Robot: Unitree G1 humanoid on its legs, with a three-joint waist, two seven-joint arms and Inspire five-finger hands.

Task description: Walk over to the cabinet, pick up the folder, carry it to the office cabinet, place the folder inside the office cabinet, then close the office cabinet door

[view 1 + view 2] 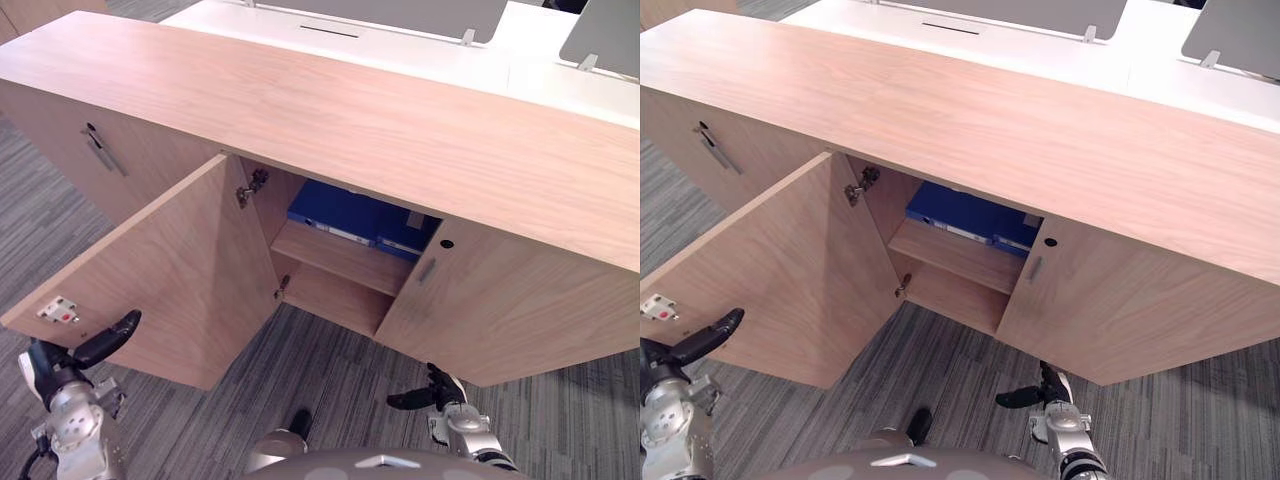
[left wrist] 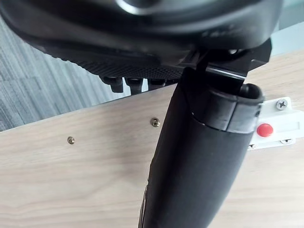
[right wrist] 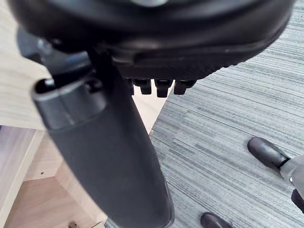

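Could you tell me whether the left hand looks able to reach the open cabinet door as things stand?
Probably yes: the left hand is right beside the free edge of the open door, near the white latch, with nothing between them. The blue folder lies on the shelf inside.

1. Bright, even light from overhead. The cabinet top [image 1: 380, 120] takes it flat across the upper frame, with no hot spots on the wood.
2. The white desk [image 1: 430, 55] along the top edge is the brightest patch, nearly washed out.
3. At centre frame it turns dim: the blue folder [image 1: 340, 212] sits in shade under the overhang.
4. The open door [image 1: 170, 270], left of centre, is shadowed toward its hinge side. The carpet [image 1: 330, 370] darkens softly under the cabinet front.
5. The long cabinet edges seem to bow a little toward the frame's left side.
6. Left wrist view: my left hand [image 2: 199, 156] looms dark, with a pale sheen at the top edge.
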